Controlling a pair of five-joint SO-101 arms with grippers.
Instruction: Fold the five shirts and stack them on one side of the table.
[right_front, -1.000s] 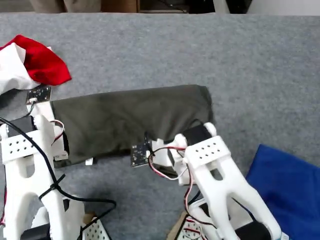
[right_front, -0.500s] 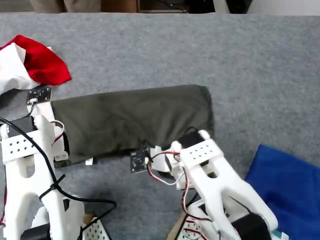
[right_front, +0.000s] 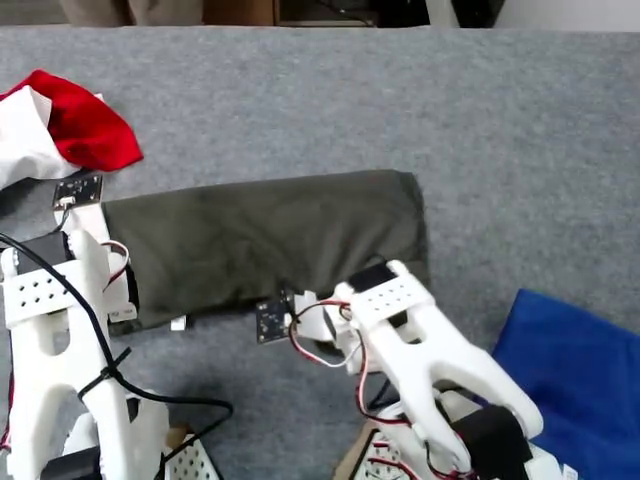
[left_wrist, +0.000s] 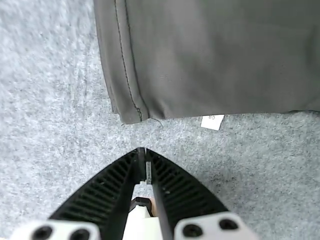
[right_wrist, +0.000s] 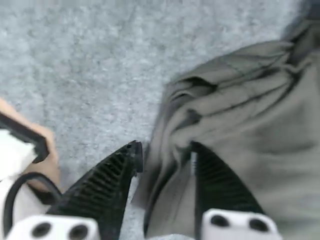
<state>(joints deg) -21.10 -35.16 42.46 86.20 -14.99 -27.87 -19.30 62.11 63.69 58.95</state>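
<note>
A grey carpet-like table top (right_front: 520, 130) carries everything. Across its middle lies a dark olive cloth shirt (right_front: 260, 240), folded into a long flat band. A bright blue cloth shirt (right_front: 580, 370) lies at the near right corner of the table, well apart from the olive one. A crumpled red cloth garment (right_front: 85, 125) and a white one (right_front: 20, 150) touching it sit at the far left edge.

The white plastic left arm (right_front: 50, 330) stands at the olive shirt's left end, and the white right arm (right_front: 430, 350) leans over the shirt's near edge towards its right end.

The right gripper (right_wrist: 165, 152) has its black ribbed jaws apart, one on the carpet side and one over the cloth. A rumpled fold of the olive shirt's edge lies between them.

The left gripper (left_wrist: 143, 159) has its jaws pressed together with nothing between them. The shirt's stitched corner lies just beyond its tips, not touching.

A small white label (left_wrist: 212, 121) pokes out from the shirt's near edge, beside that corner.
</note>
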